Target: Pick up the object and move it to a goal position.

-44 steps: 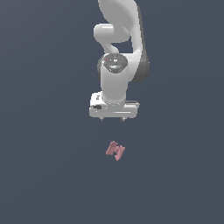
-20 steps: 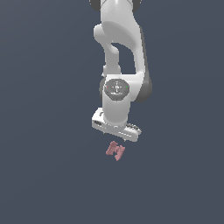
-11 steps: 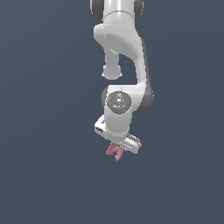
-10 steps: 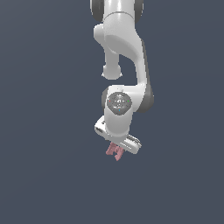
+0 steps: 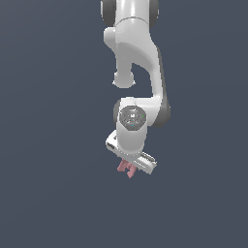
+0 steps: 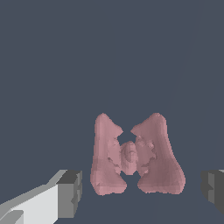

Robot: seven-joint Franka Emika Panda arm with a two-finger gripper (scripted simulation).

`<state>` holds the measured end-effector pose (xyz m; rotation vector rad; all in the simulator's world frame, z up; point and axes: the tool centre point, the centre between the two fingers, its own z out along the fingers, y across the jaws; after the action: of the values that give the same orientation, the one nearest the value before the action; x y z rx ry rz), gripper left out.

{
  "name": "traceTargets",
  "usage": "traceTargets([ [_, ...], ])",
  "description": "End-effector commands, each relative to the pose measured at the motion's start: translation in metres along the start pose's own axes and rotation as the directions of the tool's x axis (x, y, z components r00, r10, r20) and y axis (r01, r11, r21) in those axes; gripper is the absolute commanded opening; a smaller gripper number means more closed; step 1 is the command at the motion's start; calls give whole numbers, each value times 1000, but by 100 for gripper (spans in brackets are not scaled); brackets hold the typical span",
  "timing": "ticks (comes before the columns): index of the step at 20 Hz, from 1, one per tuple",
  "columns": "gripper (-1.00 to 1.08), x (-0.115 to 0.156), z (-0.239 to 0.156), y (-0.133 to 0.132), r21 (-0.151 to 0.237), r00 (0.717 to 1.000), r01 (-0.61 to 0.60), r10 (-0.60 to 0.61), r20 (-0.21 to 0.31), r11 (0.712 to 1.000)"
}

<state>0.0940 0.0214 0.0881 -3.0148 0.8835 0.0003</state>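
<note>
The object (image 5: 125,168) is a small pinkish-red blocky piece with short prongs, lying on the dark floor. In the exterior view my white gripper (image 5: 131,166) stands right over it and hides a small part of it. In the wrist view the object (image 6: 135,157) lies between my two fingertips, one finger (image 6: 70,192) on one side and the other finger (image 6: 213,188) on the other side. Clear gaps remain on both sides, so the gripper (image 6: 141,190) is open and touches nothing.
Only the plain dark grey floor (image 5: 53,145) surrounds the arm (image 5: 138,58). No other objects or edges show.
The arm has lowered and the gripper has come down from above the object until its fingers stand on either side of it. The object has not moved.
</note>
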Motion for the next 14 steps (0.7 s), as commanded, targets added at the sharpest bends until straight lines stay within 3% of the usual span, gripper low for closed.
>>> traceTargets([
  [1,100,0,5,0,0,1000,-1,1,1,1000],
  [9,100,-1,45,1,0,1000,-4,4,0,1000],
  [14,100,1,49,0,0,1000,-5,5,0,1000],
])
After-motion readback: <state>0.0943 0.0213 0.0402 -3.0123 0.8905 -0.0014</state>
